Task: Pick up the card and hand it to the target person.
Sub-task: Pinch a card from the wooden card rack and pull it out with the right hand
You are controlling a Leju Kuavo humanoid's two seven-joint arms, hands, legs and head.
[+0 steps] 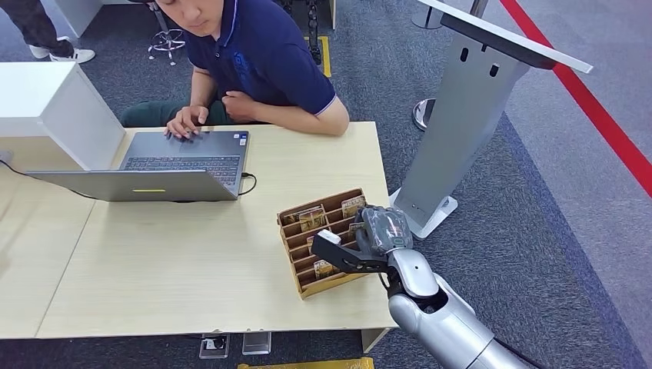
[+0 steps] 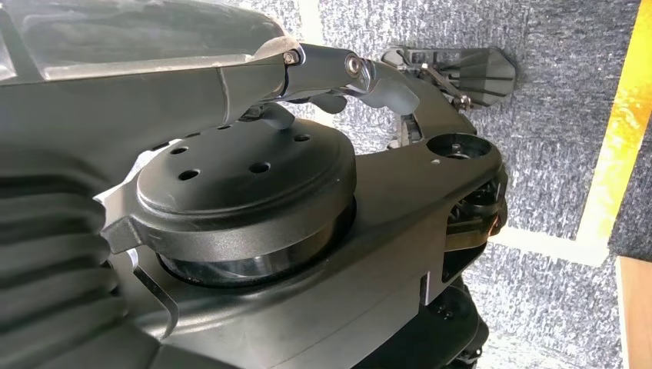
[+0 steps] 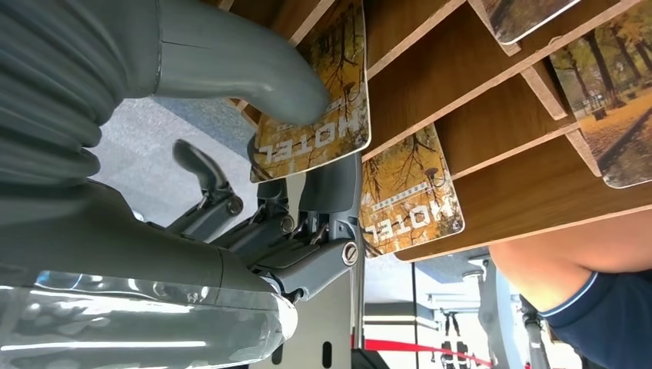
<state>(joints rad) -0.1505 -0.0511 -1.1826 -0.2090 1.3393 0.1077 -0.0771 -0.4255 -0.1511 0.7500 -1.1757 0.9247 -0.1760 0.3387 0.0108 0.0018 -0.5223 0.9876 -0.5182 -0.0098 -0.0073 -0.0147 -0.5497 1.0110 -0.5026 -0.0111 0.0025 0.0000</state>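
The right hand (image 1: 382, 231) pinched a card (image 3: 317, 115) in the wooden rack (image 1: 296, 223) at the pale table's (image 1: 192, 269) right edge (grey carpet (image 1: 523, 231) beyond); the left hand's state was unclear.

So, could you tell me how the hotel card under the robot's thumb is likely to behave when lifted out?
The hotel card looks thin, flat and glossy, so probably stiff, light and somewhat slippery. The right hand pinches only its edge, so it may pivot.

Laptop (image 1: 184, 165) left of rack (image 1: 304, 265), in front of person (image 1: 261, 54)
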